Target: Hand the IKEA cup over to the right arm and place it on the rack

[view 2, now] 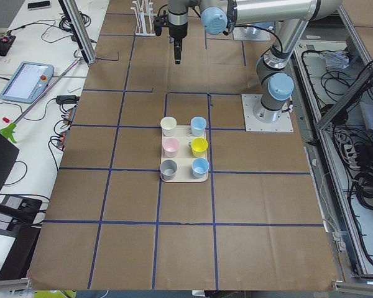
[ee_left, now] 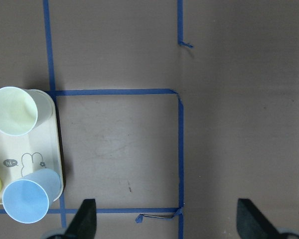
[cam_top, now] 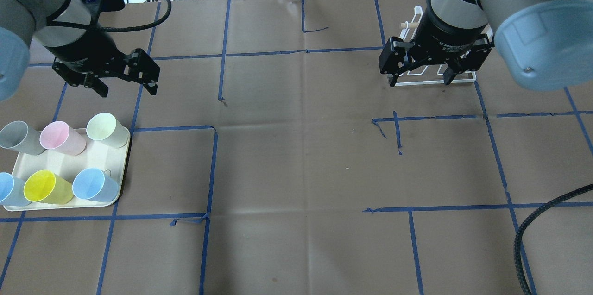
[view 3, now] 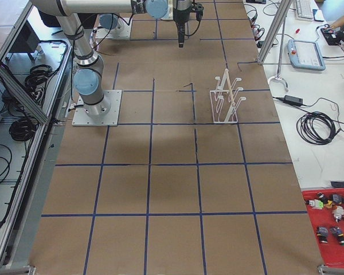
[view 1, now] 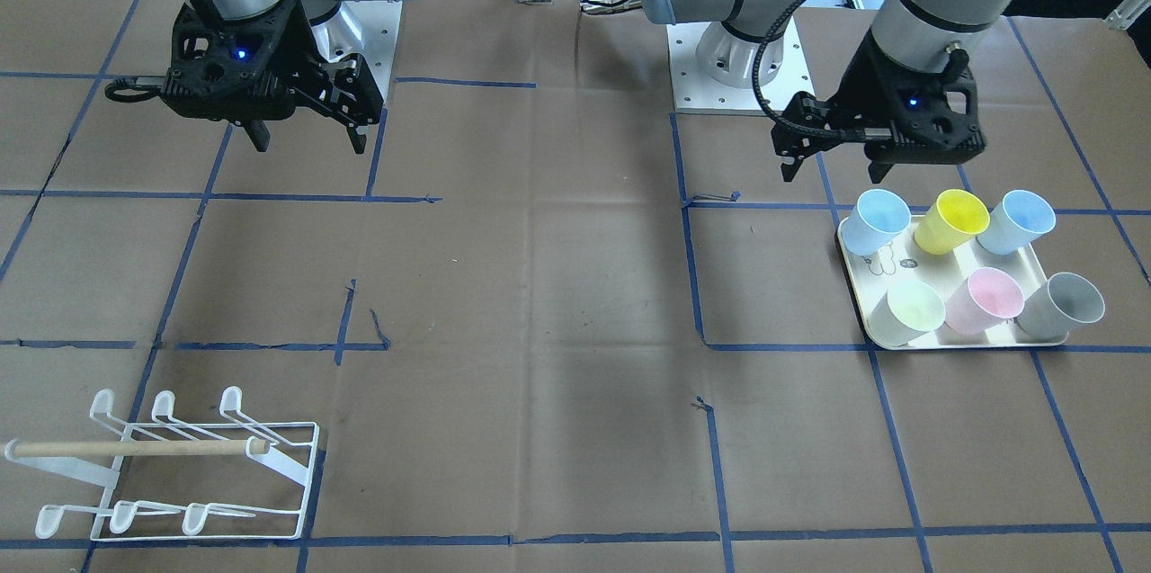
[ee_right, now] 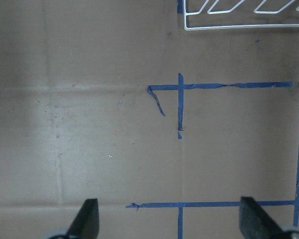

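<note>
**Start of the cup transfer.** Left fingers (ee_left: 85,220) are apart and hold nothing, raised over bare bench just beside the tray (cam_top: 99,158). Right fingers (ee_right: 88,219) are also apart and empty, hovering just short of the rack (view 1: 135,448).

Six cups (cam_top: 104,128) stand mouth-up on the tray in two rows of three, towards the bench's left end. None has been lifted. The rack stands well apart from them, near the operators' edge of the right half.

**Likely hazards:**
- The cups are packed close, so a descending finger could tip a neighbour.
- A pinch on one smooth wall may slip.
- If the left fingers let go before the right ones clamp, the cup would fall.
- A push from the cup could shift the light wire rack.

**Surroundings:** blue tape (cam_top: 215,160) grids the bench. A pendant (view 2: 26,81) and a red bin (view 3: 332,220) lie off the bench, out of the way.
</note>
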### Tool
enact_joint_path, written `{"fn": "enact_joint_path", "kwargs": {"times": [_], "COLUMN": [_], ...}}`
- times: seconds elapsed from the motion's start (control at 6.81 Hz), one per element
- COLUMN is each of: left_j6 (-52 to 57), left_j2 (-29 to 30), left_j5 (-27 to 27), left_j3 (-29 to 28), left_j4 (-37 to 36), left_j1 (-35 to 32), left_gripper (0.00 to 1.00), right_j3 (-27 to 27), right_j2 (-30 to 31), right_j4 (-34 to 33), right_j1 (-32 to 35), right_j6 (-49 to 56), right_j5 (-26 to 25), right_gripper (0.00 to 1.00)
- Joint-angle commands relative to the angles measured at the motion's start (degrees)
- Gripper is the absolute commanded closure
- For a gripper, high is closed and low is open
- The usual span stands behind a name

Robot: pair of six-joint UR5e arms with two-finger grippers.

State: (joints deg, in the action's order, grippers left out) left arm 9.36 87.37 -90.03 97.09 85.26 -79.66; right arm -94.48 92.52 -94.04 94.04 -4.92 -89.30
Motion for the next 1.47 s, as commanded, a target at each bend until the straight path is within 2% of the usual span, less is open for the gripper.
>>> {"fn": "enact_joint_path", "kwargs": {"times": [0.0, 0.29, 0.73, 0.88, 1.17, 1.32], "left_j6": [7.20, 12.60, 14.90, 14.89, 14.72, 14.81], "left_j2": [1.14, 2.01, 6.58, 8.94, 12.81, 13.35], "left_j5": [-0.23, 0.03, 0.03, 0.03, 0.21, 0.21], "left_j3": [0.03, -0.06, 0.12, 0.12, 0.99, 3.78], "left_j4": [-0.44, -2.27, -7.38, -7.65, -10.89, -15.34], "left_j1": [9.04, 14.86, 15.68, 15.76, 15.68, 15.59], "left_gripper": [0.00, 0.00, 0.00, 0.00, 0.01, 0.01], "right_j3": [-0.08, 0.18, 0.09, -0.17, -0.17, -0.26], "right_j2": [-0.06, -1.02, -1.29, -1.37, -3.47, -4.18], "right_j4": [-0.09, -0.18, -0.44, -2.18, -10.78, -14.55], "right_j1": [0.00, -0.26, -0.26, -0.26, -0.26, -0.26], "right_j6": [0.00, 0.09, 0.00, -0.35, -0.53, -0.70], "right_j5": [0.00, -0.09, 0.17, 0.61, 0.96, 1.31], "right_gripper": [0.00, 0.00, 0.00, 0.00, 0.00, 0.00]}}
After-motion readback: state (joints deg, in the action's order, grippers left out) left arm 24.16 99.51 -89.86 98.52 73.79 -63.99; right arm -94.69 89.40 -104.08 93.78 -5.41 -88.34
